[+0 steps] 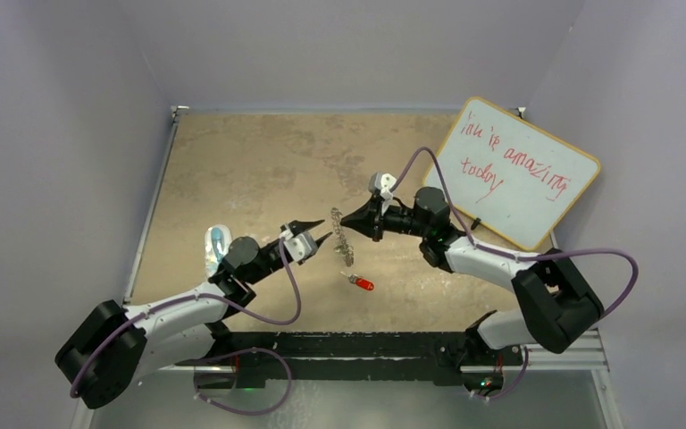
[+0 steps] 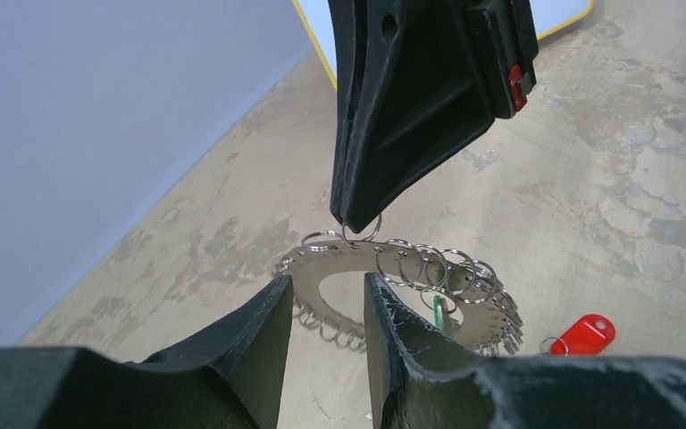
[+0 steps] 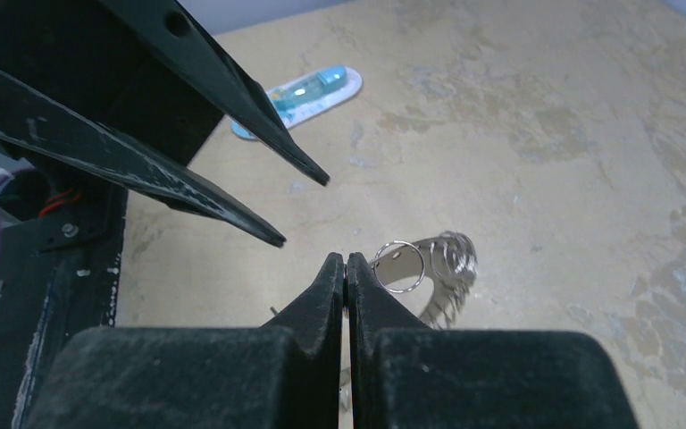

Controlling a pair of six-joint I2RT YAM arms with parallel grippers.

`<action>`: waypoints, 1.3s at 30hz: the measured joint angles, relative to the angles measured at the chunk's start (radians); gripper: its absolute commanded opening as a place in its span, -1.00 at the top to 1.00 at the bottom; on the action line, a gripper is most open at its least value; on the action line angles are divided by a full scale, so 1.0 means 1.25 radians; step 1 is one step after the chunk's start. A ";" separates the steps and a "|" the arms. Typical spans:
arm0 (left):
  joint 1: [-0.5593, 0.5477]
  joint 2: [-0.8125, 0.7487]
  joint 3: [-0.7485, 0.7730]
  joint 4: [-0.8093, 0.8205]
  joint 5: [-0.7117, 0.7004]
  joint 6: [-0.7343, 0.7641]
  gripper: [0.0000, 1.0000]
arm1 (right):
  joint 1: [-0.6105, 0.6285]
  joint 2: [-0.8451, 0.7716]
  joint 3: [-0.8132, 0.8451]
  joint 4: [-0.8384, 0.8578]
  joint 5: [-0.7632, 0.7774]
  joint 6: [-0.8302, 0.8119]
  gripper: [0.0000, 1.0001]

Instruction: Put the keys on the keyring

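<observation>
Okay, right pincer clamps keyring rim, holding it aloft for half-open, empty left pincer just opposite.

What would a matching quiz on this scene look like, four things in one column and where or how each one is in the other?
Things:
1. red key
2. keyring
3. whiteboard
4. left pincer

Place or state:
A. open, close beside the keyring
B. at the far right corner
C. lying loose on the table
D. held by the right pincer, which is shut on a loop at its rim

Pairs: 1-C, 2-D, 3-B, 4-A
</observation>
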 measured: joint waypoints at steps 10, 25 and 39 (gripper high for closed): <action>0.000 0.062 -0.036 0.142 0.010 -0.079 0.44 | 0.000 -0.033 -0.033 0.156 -0.081 0.053 1.00; 0.000 0.124 -0.039 0.297 0.083 -0.139 0.53 | 0.000 0.007 -0.042 0.269 -0.127 0.138 1.00; 0.001 0.173 -0.039 0.360 0.100 -0.167 0.74 | -0.005 0.037 -0.051 0.340 -0.136 0.183 1.00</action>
